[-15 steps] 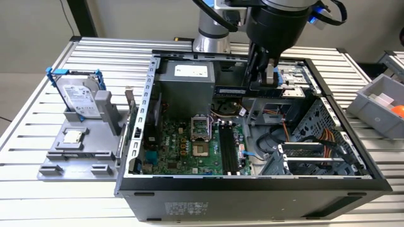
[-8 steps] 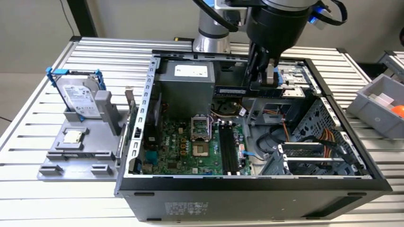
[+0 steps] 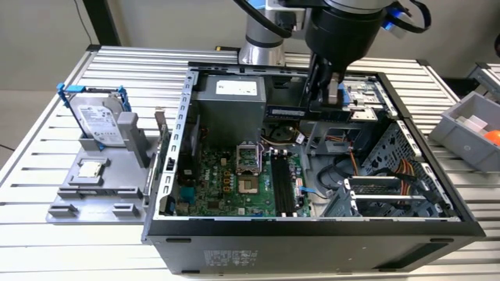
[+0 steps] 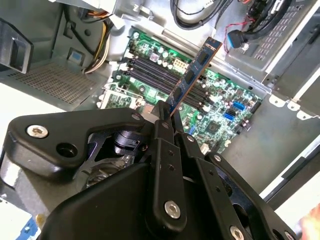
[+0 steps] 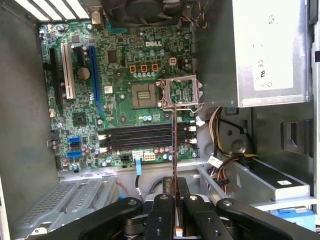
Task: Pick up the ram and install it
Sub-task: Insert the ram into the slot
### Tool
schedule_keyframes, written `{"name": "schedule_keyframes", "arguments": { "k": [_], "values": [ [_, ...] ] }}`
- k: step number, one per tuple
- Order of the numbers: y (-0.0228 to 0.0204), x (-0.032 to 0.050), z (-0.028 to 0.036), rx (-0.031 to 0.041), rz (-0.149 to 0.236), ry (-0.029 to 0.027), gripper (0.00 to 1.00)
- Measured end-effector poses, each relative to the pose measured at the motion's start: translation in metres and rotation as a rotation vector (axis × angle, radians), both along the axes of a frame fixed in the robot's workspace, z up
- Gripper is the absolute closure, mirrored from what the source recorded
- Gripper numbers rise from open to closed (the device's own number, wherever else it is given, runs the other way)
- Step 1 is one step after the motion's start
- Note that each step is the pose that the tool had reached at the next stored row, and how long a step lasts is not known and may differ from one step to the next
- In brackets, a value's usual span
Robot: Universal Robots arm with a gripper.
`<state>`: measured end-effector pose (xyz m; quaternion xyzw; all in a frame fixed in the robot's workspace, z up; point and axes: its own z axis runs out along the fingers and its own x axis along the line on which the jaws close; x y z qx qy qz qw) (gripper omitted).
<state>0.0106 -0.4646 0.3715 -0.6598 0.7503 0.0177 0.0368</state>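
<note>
Claw (image 4: 167, 114) of the single arm, closed on one end of the ram (image 4: 195, 75), poised over the open computer case (image 3: 168, 193), which lies on its side on the slatted metal counter (image 3: 47, 246). In the second wrist view the ram appears as a narrow blue-green board with small dark chips, projecting beyond the fingertips towards the motherboard (image 5: 125, 75) without touching it. In the first wrist view it is seen edge-on as a thin line running from the claw (image 5: 173, 189) across the black memory slots (image 5: 145, 137).

All the slots appear empty in both wrist views, and no stick is seated in any of them.

Outside the case, at the exterior view's left, a hard drive in a blue frame (image 3: 98, 120) stands on a grey fixture (image 3: 93, 193). A grey bin (image 3: 469, 132) sits at the exterior view's right. Inside the case, the power supply (image 3: 230, 99) occupies the corner beside the processor socket (image 5: 145, 92).

Progress, judged from these views: the pick-up is complete, since the ram is off any support and carried by the claw. The installation is not yet done, as the ram hangs above the board and clear of the slots.
</note>
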Motion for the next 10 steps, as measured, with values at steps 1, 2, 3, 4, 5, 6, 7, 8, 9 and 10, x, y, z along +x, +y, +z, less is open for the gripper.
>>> {"name": "schedule_keyframes", "arguments": {
  "k": [1, 2, 3, 4, 5, 6, 7, 8, 9, 10],
  "values": [
    [0.0000, 0.0000, 0.0000, 0.0000, -0.009, 0.0000, 1.00],
    [0.0000, 0.0000, -0.0001, 0.0000, -0.020, 0.0000, 1.00],
    [0.0000, 0.0000, -0.0001, 0.0000, -0.029, 0.0000, 1.00],
    [0.0000, 0.0000, -0.0001, 0.0000, -0.039, 0.0000, 1.00],
    [0.0000, 0.0000, -0.0002, 0.0000, -0.048, 0.0000, 1.00],
    [0.0000, 0.0000, -0.0003, 0.0000, -0.057, 0.0000, 1.00],
    [0.0000, 0.0000, -0.0003, 0.0000, -0.065, 0.0000, 1.00],
    [0.0000, 0.0000, -0.0003, 0.0000, -0.073, 0.0000, 1.00],
    [0.0000, 0.0000, -0.0004, 0.0000, -0.082, 0.0000, 1.00],
    [0.0000, -0.0001, -0.0004, 0.0000, -0.090, 0.0000, 1.00]
  ]
}}
